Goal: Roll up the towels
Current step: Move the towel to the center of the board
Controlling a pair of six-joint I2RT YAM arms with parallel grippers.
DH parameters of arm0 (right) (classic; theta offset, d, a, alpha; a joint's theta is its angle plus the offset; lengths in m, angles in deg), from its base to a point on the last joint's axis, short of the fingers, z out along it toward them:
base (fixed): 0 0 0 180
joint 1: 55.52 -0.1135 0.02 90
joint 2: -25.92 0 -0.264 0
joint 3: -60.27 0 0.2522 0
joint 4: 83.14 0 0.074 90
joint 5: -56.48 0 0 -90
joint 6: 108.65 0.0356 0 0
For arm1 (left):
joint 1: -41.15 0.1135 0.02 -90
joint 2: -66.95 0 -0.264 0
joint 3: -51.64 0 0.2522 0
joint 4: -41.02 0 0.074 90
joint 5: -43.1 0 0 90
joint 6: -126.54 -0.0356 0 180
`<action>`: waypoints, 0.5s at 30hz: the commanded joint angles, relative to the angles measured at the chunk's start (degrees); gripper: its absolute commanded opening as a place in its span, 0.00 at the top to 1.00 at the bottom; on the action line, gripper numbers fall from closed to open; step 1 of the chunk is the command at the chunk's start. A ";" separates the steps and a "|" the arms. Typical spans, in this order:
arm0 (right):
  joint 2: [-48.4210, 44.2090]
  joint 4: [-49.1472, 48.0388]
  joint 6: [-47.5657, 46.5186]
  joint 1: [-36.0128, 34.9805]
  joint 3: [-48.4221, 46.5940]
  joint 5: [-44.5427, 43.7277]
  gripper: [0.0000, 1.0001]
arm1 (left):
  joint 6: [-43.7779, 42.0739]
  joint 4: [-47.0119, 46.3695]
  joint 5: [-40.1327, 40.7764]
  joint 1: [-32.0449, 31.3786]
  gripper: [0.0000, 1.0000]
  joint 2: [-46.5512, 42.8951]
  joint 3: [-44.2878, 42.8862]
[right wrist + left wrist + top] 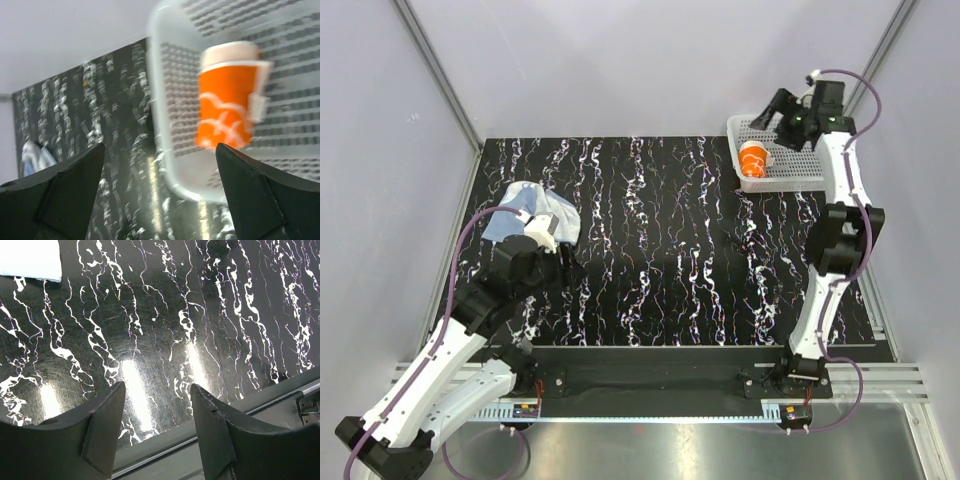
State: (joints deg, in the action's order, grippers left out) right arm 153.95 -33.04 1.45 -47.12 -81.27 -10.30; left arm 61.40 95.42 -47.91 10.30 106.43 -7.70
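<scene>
1. Top view: hanging the right gripper [772,110] over the far-right corner, above the white mesh basket [790,185], jaws spread wide and clasping nothing. Lying just below it, at the basket's left end: the orange towel [754,158], rolled into a short cylinder with a pale end facing outward. Reaching over the left side of the table [660,240] with the left gripper [563,258], its fingers too dark against the marbled top to judge from here. Lying right beside that wrist, on its far side, loose and rumpled rather than rolled: the blue-grey towel [535,205], well apart from the basket.

2. Left wrist view: showing the left gripper [157,390] with fingers parted, gripping nothing, only black, white-veined tabletop between them. Peeking in at the top-left corner, well clear of the fingertips: a white cloth edge [30,260], flat on the table.

3. Right wrist view, blurred: framing the right gripper [159,147] with both fingers far apart and nothing touching them. Sitting beyond and between them, inside the basket near its rim [155,100]: the orange towel [225,105], bright orange with looping white print and a cream top. Smearing that print too much to read as writing. Showing far off at the left edge: the blue-grey towel [35,157], pale and crumpled.
</scene>
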 commanded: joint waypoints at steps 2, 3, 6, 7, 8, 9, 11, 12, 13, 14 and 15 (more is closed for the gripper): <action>-16.54 -9.59 0.73 -12.60 12.01 -1.16 0.00 | -0.78 -1.36 0.84 0.00 0.41 -0.63 -0.30; -18.15 -10.58 0.82 -15.32 14.64 -1.34 0.00 | -0.61 -1.36 0.84 0.00 0.41 -0.64 -0.30; -21.32 -14.08 2.31 -24.90 23.18 -1.70 0.00 | -0.43 -0.57 3.38 0.00 0.41 -1.78 -0.73; -21.41 -15.06 3.62 -27.02 26.76 -1.69 0.00 | -0.34 0.91 4.09 0.00 0.41 -1.95 -1.69; -21.24 -16.20 4.33 -31.82 28.28 -1.78 0.00 | -0.34 1.45 4.88 0.00 0.41 -2.30 -2.14; -19.93 -17.34 4.86 -34.22 29.25 -1.43 0.00 | -0.43 2.67 6.28 0.00 0.41 -2.57 -2.40; -15.82 -16.92 4.51 -41.67 28.83 -2.47 0.01 | -0.60 4.44 9.52 0.00 0.41 -3.01 -4.25; -13.96 -15.61 3.82 -44.24 27.86 -3.35 0.02 | -0.60 5.31 10.41 0.00 0.41 -3.36 -4.69; -11.86 -14.38 3.72 -46.26 24.64 -3.88 0.03 | -0.60 5.41 11.20 0.00 0.41 -3.88 -4.86; -8.09 -13.41 3.55 -48.02 22.95 -4.50 0.06 | -0.43 5.32 11.73 0.00 0.41 -4.76 -4.52; -6.23 -11.66 3.11 -51.44 21.19 -5.81 0.06 | -0.34 4.71 12.61 0.00 0.41 -6.33 -3.99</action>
State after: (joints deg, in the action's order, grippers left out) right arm 142.06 -46.99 4.79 -94.33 -55.99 -12.20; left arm 61.45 100.19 -40.39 10.30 103.18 -9.47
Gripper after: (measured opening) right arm 0.946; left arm 0.591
